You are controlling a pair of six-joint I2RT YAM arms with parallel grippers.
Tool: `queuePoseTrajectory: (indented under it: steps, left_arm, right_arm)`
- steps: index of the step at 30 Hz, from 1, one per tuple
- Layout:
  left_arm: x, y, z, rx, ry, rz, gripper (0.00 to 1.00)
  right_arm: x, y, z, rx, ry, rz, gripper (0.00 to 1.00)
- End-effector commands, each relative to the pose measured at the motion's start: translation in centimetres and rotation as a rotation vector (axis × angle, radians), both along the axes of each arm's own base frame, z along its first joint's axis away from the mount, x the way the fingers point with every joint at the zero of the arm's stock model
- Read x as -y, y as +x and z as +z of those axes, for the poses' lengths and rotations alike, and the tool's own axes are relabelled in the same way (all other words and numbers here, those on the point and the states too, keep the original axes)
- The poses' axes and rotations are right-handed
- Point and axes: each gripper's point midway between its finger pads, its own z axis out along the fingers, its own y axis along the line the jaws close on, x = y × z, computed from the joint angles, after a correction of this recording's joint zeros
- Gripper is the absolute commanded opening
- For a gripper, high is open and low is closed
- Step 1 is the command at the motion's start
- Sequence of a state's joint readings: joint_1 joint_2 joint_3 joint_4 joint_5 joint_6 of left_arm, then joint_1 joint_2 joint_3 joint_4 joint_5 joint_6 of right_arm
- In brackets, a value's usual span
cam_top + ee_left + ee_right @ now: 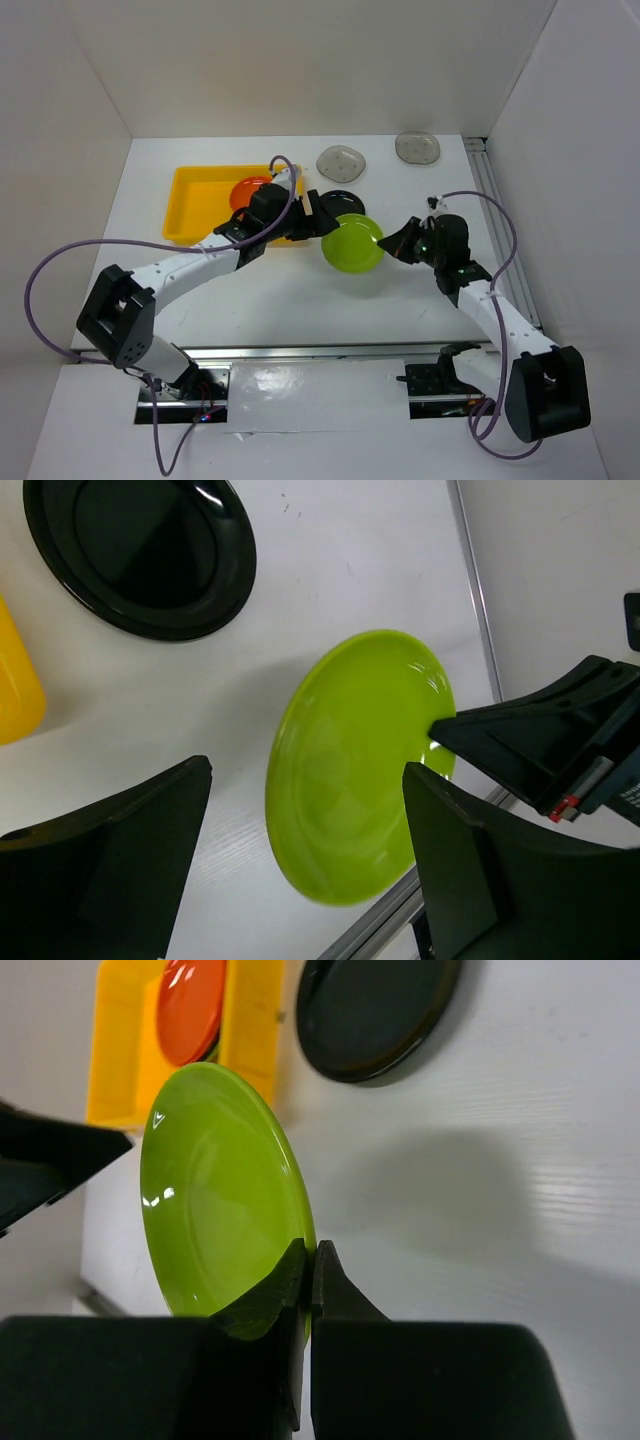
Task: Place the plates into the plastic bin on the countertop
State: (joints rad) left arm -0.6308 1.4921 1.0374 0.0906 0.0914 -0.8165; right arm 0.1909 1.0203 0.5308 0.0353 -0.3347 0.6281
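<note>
My right gripper point(400, 243) point(312, 1260) is shut on the rim of the lime-green plate point(352, 243) point(215, 1190) and holds it tilted above the countertop point(300, 290). My left gripper point(318, 215) point(305, 820) is open, just left of that plate point(350, 770), with its jaws either side of the near edge and not touching it. The yellow bin point(200, 205) point(250, 1030) holds the orange plate point(250, 190) point(192, 1005). The black plate point(338, 203) point(140, 550) point(375, 1010) lies on the countertop beside the bin's right end. Two grey plates point(342, 161) point(417, 147) lie at the back.
White walls close in the left, back and right. A metal rail point(495, 210) runs along the right edge of the countertop, and another point(300, 352) along the front. The bin's corner point(15, 680) shows at the left of the left wrist view.
</note>
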Motion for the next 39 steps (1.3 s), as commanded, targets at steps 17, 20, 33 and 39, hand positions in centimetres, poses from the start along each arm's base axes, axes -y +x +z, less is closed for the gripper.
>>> queuePoseTrajectory:
  steps: [17,20,33,39]
  left_arm:
    - [-0.5,1.9,1.1,-0.003,0.049,0.066,0.00]
    - [-3.8,4.0,0.5,-0.051,0.087,0.189,0.00]
    - [-25.3,9.6,1.7,-0.096,0.034,0.810,0.00]
    - [-28.5,13.0,-2.0,-0.175,0.040,0.807,0.00]
  right_arm:
    - [-2.4,1.4,4.0,0.188,0.113,0.144,0.00]
    - [-1.2,2.9,3.0,0.163,0.054,0.078,0.59]
    - [-0.2,8.5,-6.6,-0.010,0.011,0.017,1.00]
    - [-1.2,13.0,-8.0,-0.034,0.029,0.036,0.97]
